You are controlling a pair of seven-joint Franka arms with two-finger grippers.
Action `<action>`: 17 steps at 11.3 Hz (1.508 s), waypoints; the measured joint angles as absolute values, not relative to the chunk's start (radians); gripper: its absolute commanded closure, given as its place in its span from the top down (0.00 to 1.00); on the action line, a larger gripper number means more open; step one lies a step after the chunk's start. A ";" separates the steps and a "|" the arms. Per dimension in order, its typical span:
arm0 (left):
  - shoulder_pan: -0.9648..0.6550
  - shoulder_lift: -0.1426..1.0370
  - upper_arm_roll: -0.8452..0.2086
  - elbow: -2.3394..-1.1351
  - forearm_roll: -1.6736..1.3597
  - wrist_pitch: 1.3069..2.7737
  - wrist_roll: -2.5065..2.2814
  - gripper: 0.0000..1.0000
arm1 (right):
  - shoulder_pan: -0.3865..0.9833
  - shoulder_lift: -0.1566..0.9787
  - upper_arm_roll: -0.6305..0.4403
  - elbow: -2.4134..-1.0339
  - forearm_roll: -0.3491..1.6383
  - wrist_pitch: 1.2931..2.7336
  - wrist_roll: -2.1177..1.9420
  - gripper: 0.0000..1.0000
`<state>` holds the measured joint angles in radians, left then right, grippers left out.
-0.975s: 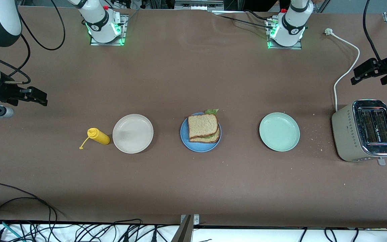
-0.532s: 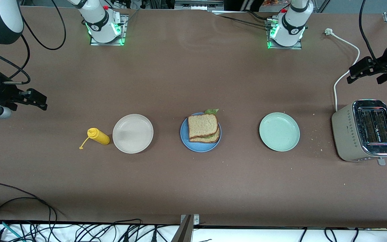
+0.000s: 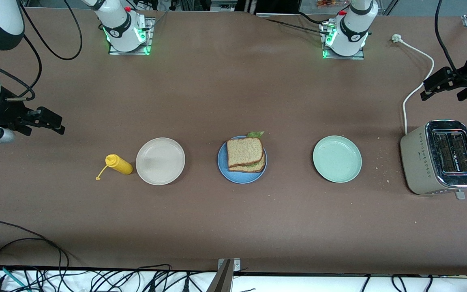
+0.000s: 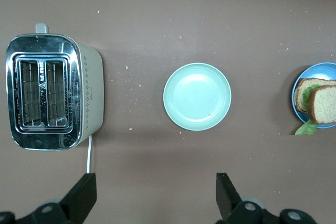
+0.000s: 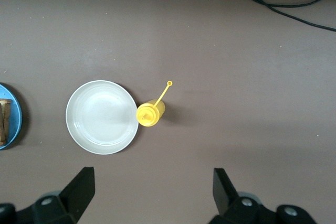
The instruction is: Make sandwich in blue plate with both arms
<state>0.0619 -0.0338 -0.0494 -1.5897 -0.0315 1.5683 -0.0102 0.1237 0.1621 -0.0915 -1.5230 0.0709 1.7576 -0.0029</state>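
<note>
The sandwich (image 3: 245,153), two brown bread slices with green lettuce between them, lies on the blue plate (image 3: 222,166) at the table's middle. My left gripper (image 3: 442,90) is open and empty, up in the air over the bare table and the white cord at the left arm's end. In the left wrist view my left gripper (image 4: 156,192) is open, with the sandwich (image 4: 321,103) and blue plate (image 4: 295,98) at the picture's edge. My right gripper (image 3: 41,123) is open and empty over bare table at the right arm's end, also open in its wrist view (image 5: 152,190).
A beige-white plate (image 3: 160,161) and a yellow squeeze bottle (image 3: 118,164) lie toward the right arm's end. A pale green plate (image 3: 337,159) and a toaster (image 3: 440,157) with its white cord (image 3: 418,87) lie toward the left arm's end. Crumbs lie near the toaster.
My right gripper has shifted a little toward the table's middle. My left gripper has drifted slightly near the cord. The sandwich and plates have not moved.
</note>
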 measured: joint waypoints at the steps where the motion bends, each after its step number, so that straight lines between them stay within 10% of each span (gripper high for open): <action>1: 0.058 -0.034 -0.051 -1.583 -0.032 1.556 -0.010 1.00 | 0.124 0.162 -0.091 -1.523 0.071 1.754 -0.003 1.00; 17: 0.051 -0.032 -0.050 -1.562 -0.032 1.498 -0.010 1.00 | 0.119 0.158 -0.127 -1.543 0.063 1.703 -0.033 1.00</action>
<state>0.0512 -0.0323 -0.0499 -1.5620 -0.0315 1.4983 -0.0102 0.1189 0.1579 -0.1274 -1.5426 0.0631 1.7027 -0.0329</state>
